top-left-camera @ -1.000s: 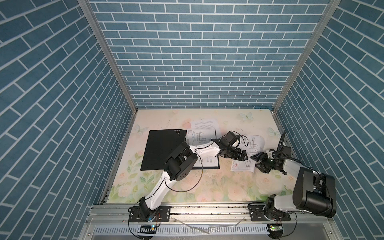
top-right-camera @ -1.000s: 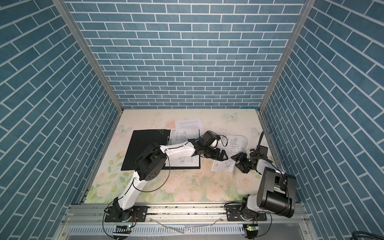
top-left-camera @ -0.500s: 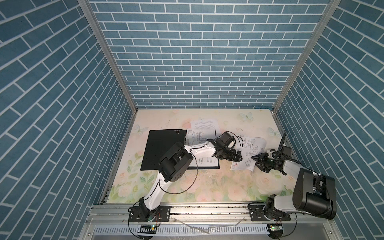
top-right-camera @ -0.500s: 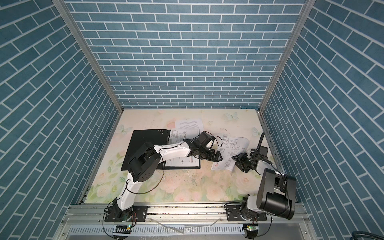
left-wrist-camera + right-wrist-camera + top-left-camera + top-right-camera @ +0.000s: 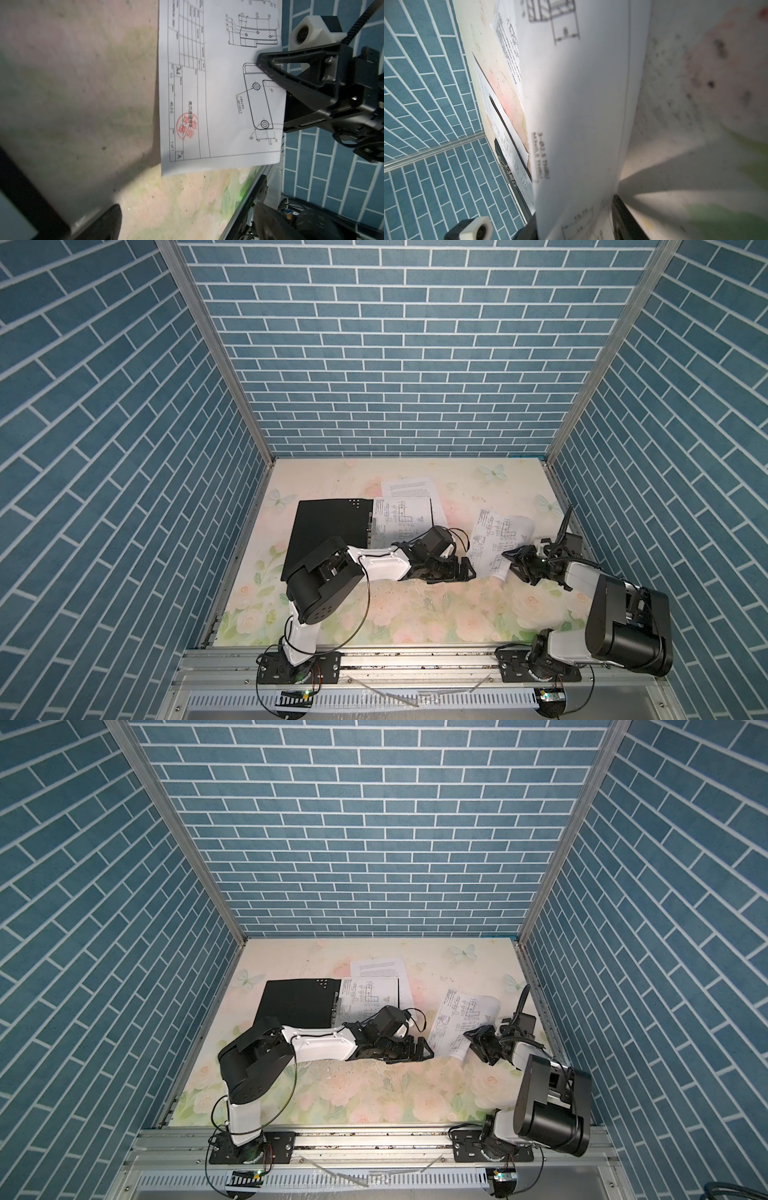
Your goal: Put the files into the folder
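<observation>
Left end effector (image 5: 452, 573) drawn frontward, three files (image 5: 494, 531), one open folder (image 5: 328, 526)

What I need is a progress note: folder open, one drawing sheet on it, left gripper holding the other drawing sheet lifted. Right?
Not quite: the right gripper holds the other drawing sheet lifted, as the left wrist view shows; the left gripper is open, empty. The folder is open with one drawing sheet on it.
</observation>
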